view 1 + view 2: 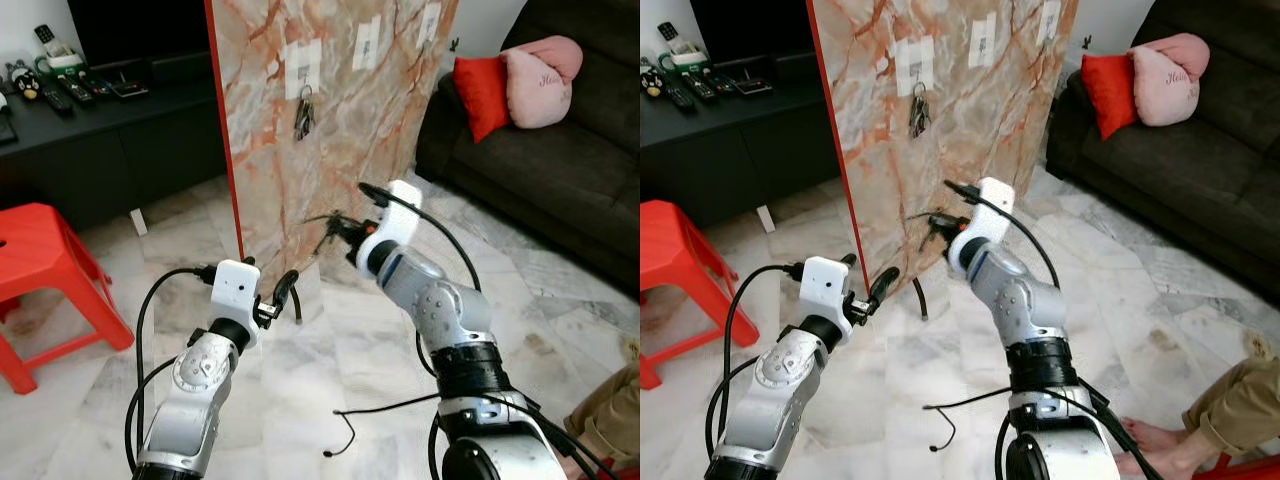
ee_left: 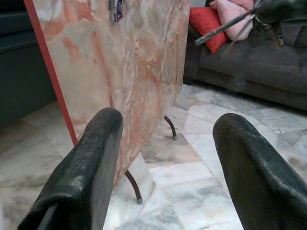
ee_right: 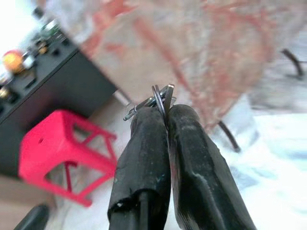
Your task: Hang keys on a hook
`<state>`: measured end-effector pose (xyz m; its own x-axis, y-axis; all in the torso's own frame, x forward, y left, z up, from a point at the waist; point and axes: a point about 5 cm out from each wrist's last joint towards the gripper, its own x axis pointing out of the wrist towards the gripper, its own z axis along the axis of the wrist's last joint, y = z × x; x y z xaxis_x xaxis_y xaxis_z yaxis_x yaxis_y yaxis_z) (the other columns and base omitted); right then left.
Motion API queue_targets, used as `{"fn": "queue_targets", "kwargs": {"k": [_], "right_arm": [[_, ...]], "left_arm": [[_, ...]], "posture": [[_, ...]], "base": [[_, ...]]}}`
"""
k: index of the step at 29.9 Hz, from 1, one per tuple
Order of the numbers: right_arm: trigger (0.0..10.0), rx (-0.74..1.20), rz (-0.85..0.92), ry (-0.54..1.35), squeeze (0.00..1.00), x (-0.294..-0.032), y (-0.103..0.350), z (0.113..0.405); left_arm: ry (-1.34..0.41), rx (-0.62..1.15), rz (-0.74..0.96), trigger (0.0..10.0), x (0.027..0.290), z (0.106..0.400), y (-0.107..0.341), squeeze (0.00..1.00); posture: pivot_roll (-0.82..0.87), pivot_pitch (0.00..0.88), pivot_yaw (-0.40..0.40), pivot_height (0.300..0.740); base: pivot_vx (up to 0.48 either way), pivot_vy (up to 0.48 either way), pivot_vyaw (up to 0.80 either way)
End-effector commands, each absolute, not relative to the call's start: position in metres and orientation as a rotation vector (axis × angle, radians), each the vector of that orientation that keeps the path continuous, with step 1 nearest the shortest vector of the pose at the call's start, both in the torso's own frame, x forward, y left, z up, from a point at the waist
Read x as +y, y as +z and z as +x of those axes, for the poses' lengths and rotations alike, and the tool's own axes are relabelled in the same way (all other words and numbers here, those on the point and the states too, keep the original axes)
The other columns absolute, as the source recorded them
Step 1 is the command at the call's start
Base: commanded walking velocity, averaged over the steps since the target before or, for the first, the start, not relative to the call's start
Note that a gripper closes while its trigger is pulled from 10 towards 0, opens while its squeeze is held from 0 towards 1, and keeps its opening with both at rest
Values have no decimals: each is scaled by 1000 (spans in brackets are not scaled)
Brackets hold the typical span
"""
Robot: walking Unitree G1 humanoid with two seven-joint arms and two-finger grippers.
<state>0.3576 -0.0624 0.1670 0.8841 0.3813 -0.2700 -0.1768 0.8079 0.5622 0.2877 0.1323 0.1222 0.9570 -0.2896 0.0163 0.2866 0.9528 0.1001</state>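
- Carrying keys [image 3: 160, 98] pinched tight in right gripper [image 3: 165, 112], mid-frame, toward marble board [image 1: 370, 140].
- Idling left gripper [image 2: 165, 158], jaws wide, empty.
- Next, probably: bringing ring to open left gripper, to hand over.

The right arm reaches forward from the near right, elbow bent, with its wrist raised toward the far middle. Its right pincer [image 3: 166, 125] has both black fingers pressed together, clamped on a key ring [image 3: 160, 99]. The left arm rises from the near left, forearm angled up. The left pincer [image 2: 165, 158] points forward with its fingers [image 2: 91, 167] spread wide apart, gripping nothing.
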Motion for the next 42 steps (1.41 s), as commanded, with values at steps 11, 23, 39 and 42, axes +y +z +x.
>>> {"fn": "queue_targets", "kwargs": {"k": [11, 23, 39, 42], "right_arm": [[10000, 431, 611, 672, 0, 9, 184, 330], [10000, 450, 587, 809, 0, 20, 188, 319], [10000, 462, 596, 858, 0, 26, 190, 312], [10000, 465, 596, 858, 0, 25, 189, 312]], "left_arm": [[-418, -38, 62, 10000, 117, 285, 126, 0], [-409, -11, 73, 10000, 117, 287, 123, 0], [-273, -9, 89, 10000, 129, 295, 124, 0], [-276, -7, 87, 10000, 128, 295, 123, 0]], "posture": [[47, 54, -180, 740], [48, 42, -181, 740], [46, 43, -184, 740], [46, 43, -184, 740]], "base": [[0, 0, 0], [0, 0, 0], [0, 0, 0], [0, 0, 0]]}}
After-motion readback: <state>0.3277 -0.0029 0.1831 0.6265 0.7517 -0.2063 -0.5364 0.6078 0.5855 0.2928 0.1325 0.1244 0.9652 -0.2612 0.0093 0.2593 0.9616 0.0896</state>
